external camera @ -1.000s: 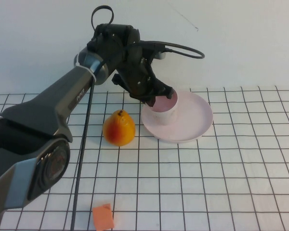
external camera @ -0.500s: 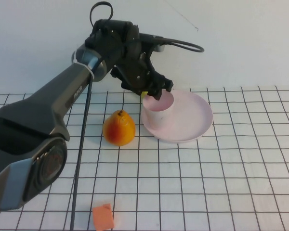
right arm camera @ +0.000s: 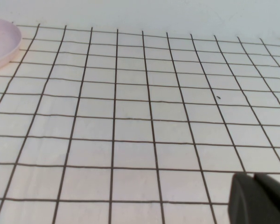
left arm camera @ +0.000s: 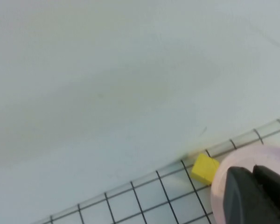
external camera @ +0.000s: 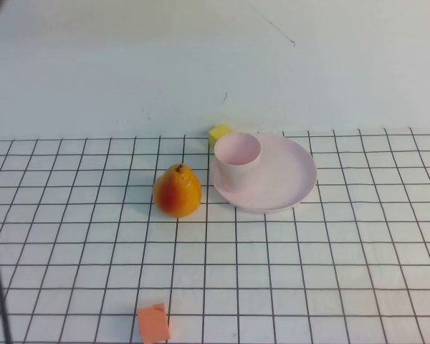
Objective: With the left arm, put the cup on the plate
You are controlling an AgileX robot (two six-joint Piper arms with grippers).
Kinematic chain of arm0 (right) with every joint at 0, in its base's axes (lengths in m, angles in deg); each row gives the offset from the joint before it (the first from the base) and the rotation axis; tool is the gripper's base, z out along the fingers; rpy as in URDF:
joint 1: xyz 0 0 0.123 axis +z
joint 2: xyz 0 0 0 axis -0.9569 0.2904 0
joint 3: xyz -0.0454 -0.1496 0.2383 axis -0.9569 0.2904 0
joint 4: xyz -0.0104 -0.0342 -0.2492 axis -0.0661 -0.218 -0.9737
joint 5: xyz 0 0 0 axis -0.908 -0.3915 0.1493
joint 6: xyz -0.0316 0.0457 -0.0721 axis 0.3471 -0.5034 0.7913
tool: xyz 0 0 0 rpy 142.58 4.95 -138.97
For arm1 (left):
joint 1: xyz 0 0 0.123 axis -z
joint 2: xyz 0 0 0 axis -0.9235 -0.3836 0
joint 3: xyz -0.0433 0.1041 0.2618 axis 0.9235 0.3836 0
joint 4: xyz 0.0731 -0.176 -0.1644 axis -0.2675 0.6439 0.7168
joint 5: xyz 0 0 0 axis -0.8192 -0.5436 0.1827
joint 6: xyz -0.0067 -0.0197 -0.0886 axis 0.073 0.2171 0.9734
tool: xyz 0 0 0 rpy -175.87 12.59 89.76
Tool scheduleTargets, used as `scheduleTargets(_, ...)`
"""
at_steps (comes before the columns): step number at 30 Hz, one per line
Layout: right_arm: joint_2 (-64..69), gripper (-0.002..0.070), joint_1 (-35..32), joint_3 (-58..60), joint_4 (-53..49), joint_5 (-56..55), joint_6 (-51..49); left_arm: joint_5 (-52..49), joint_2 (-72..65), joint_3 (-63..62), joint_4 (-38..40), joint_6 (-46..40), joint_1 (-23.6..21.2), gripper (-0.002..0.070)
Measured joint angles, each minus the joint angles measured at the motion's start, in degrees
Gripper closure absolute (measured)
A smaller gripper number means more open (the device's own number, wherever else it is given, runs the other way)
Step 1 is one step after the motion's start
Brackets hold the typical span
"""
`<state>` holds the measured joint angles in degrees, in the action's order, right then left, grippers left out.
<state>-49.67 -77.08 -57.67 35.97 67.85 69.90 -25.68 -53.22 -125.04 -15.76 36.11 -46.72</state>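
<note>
**Cup already stands on the plate; the left gripper is the nearer one**

The gridded table [external camera: 330, 287] carries everything. The largest item on it is the plate [external camera: 290, 183], which lies toward the back of the grid near the wall.

The cup [external camera: 237, 159] stands upright inside the plate, mouth up. It sits on the plate's left part, the side facing the pear [external camera: 177, 190]. The pear stands just beside the plate on bare table, apart from the cup.

You will find only a blurred bit of the left arm at the left edge of the high view.

- **Left gripper:** The left gripper [left arm camera: 254, 193] shows only as a dark tip in its own wrist view. It is high above a pink curve, and you cannot tell whether that curve is the plate's rim or the cup's. This gripper is pressed together, and nothing shows in its hold.
- **Right gripper:** The right gripper [right arm camera: 259, 198] hangs over bare grid, well apart from the plate, and it is pressed together too.

So the cup stands well below the left gripper, with its long axis vertical. Judging by that, the placing looks done, and any retreat should go up and away so as not to tip the cup.

The yellow block [external camera: 219, 134] sits just behind the cup, near the plate's rim. The orange block [external camera: 153, 322] lies well apart at the front.
</note>
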Motion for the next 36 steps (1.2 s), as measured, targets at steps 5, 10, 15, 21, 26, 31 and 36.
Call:
scheduleTargets(5,0.00,0.0678,0.00,0.00,0.04,0.00,0.00,-0.50,11.43,-0.28,1.29,0.04,-1.82,0.0672)
scheduleTargets(10,0.00,0.0678,0.00,0.00,0.13,0.00,0.00,-0.77,19.16,-0.54,1.98,0.04,-2.18,0.0674)
scheduleTargets(15,0.00,0.0678,0.00,0.00,0.25,0.00,0.00,-1.11,22.88,-0.76,2.55,0.04,-2.18,0.0675)
scheduleTargets(21,0.00,0.0678,0.00,0.00,0.25,0.00,0.00,-1.49,22.07,-0.87,2.55,-0.20,-2.18,0.0676)
scheduleTargets(26,0.00,0.0678,0.00,0.00,0.25,0.00,0.00,-2.17,19.48,-0.87,-1.45,-3.30,-2.18,0.0676)
scheduleTargets(31,0.00,0.0678,0.00,0.00,0.25,0.00,0.00,-4.26,19.36,0.08,-3.54,-3.65,-2.18,0.0676)
scheduleTargets(36,0.00,0.0678,0.00,0.00,0.25,0.00,0.00,0.34,25.48,4.62,-1.64,-2.21,-2.18,0.0676)
